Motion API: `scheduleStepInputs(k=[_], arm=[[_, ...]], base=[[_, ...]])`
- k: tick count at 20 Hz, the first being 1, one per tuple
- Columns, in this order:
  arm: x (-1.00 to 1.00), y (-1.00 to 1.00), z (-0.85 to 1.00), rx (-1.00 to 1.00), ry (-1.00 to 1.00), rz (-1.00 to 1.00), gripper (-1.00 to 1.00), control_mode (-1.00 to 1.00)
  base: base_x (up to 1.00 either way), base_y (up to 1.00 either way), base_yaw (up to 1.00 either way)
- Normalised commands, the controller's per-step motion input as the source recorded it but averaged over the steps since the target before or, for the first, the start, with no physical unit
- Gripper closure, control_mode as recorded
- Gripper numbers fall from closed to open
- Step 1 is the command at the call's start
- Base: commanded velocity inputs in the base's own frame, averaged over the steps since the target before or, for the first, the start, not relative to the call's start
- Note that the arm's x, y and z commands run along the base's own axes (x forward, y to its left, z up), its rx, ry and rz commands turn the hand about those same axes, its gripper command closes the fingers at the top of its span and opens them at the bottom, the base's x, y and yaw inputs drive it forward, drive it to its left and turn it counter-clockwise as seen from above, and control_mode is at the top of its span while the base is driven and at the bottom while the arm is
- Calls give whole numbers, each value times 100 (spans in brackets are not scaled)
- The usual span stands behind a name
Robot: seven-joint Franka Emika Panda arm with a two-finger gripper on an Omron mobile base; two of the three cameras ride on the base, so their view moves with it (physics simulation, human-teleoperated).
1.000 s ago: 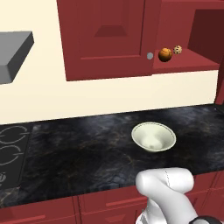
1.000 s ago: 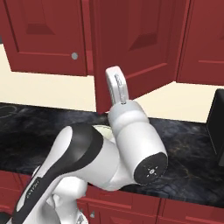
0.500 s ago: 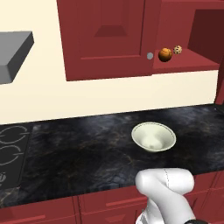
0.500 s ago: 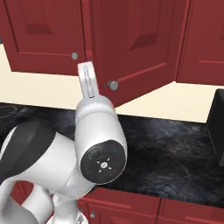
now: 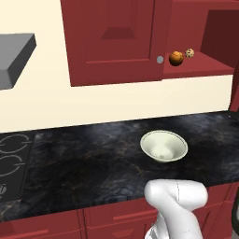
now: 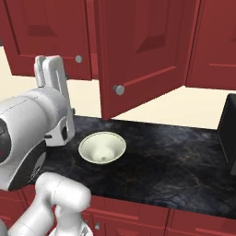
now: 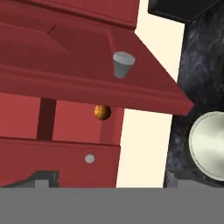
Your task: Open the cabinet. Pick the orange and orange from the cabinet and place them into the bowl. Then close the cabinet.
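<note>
Since the earlier frames, the arm (image 6: 32, 133) has swung leftward across the right base view, uncovering the bowl (image 6: 102, 147); the bowl, the fruit and the cabinet door hold their places.

Cabinet (image 5: 112, 42): a large, dark red wall unit with raised-panel doors and small round grey knobs. One door stands open, swung out over the surface, its knob (image 6: 119, 90) facing the right base camera. The other door is shut. A cream wall runs beneath the cabinet.

Surface (image 5: 93, 163): a black, marbled, glossy slab. A stove top with ring markings sits at its left end, and a grey hood (image 5: 14, 58) hangs above that. Low red drawer fronts run below the front edge.

Bowl: round, pale cream, smooth, with a thin dark line round the rim. It sits upright on the surface, below and forward of the open compartment. In the hand view part of its rim (image 7: 210, 146) shows at the right edge.

Claw (image 7: 107, 180): the two dark tips stand spread wide apart at the bottom of the hand view, pinching nothing. It is aimed at the cabinet, well apart from the fruit.

Orange (image 5: 175, 58): one small, round fruit with brownish shading, resting on the cabinet shelf just inside the open side. In the hand view it shows in the gap behind the open door (image 7: 102, 112).

Speckled ball (image 5: 189, 53): tan, dark-spotted, just beside the orange on the same shelf.
</note>
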Motion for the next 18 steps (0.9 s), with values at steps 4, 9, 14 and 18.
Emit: scheduleStepInputs(k=[4, 9, 14, 18], arm=[[51, 34, 0, 0, 0, -36, -100, -100], [70, 12, 0, 0, 2, -38, -100, -100], [71, 0, 0, 0, 4, -33, -100, -100], [72, -11, 0, 0, 4, -28, -100, -100]], base=[[0, 0, 0], [0, 0, 0], [0, 0, 0], [0, 0, 0]])
